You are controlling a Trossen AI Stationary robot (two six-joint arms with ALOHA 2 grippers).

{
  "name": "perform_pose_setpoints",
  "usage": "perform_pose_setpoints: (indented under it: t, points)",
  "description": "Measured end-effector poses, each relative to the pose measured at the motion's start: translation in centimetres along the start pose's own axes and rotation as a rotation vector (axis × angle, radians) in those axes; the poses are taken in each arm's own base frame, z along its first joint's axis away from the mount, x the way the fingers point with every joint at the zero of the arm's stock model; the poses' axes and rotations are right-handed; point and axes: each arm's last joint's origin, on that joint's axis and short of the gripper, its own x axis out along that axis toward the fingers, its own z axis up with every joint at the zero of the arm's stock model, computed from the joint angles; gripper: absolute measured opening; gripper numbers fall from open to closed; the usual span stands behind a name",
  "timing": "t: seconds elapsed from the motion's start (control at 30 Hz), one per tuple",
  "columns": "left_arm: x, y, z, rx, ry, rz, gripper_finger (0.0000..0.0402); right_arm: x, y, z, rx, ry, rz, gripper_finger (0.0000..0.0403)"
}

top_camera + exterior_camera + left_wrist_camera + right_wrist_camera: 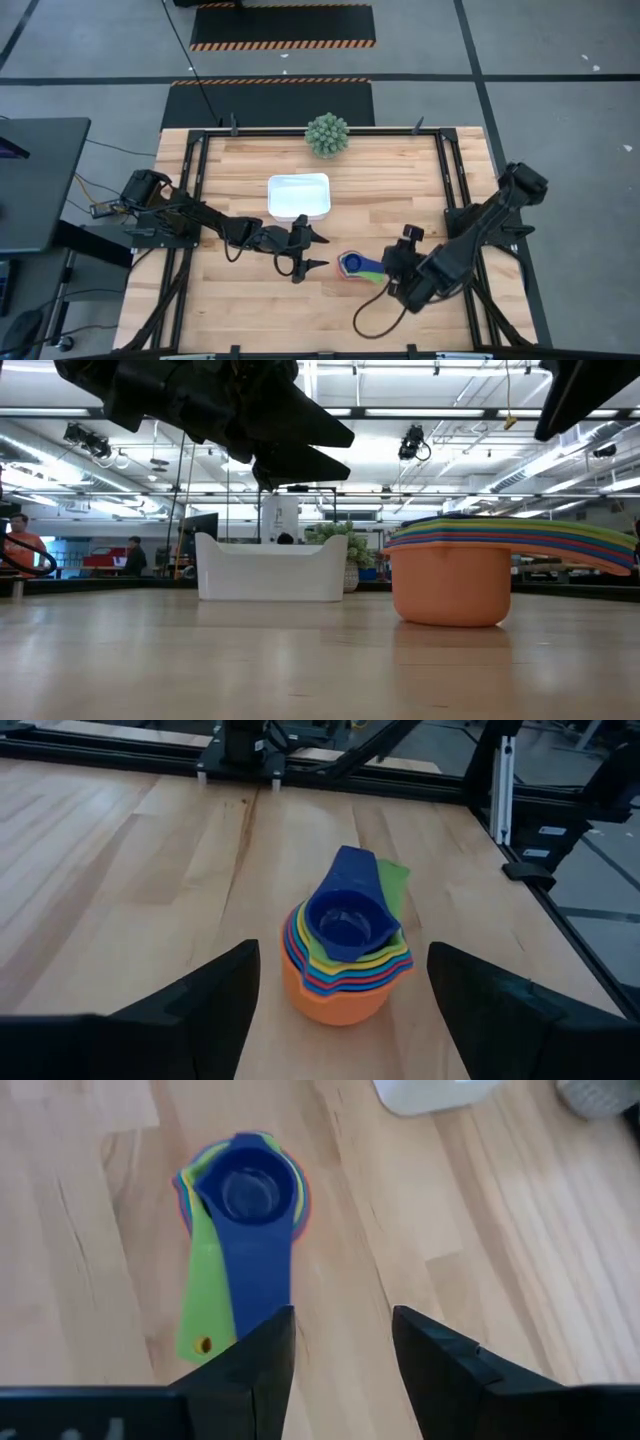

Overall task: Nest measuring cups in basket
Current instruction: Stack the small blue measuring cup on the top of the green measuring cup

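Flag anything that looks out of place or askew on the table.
The nested measuring cups sit on the bare table, outside the white basket. Their handles all point roughly the same way. Nothing looks spilled or damaged.

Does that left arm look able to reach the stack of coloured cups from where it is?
Probably yes. The left gripper hangs open beside the nested measuring cups, facing them, with only bare table between; the right gripper sits at their handles.

The measuring cups [352, 264] sit nested upright in one stack, dark blue innermost, between the left claw [318, 251] and right claw [396, 266], outside the white basket [298, 196].
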Motion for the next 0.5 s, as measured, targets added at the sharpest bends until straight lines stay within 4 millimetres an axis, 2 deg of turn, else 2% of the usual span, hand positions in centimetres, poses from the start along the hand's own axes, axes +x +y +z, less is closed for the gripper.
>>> perform_pose_setpoints:
  t: [0.17,0.5]
  points:
    - [0.0,0.0,0.0,0.004,0.0,0.0,0.0292,0.4,-1.7,0.2,-0.001,0.036,0.03,0.0196]
    - [0.0,0.0,0.0,0.019,0.0,0.001,0.0292,2.2,-2.8,1.7,0.039,0.138,0.114,0.0308]
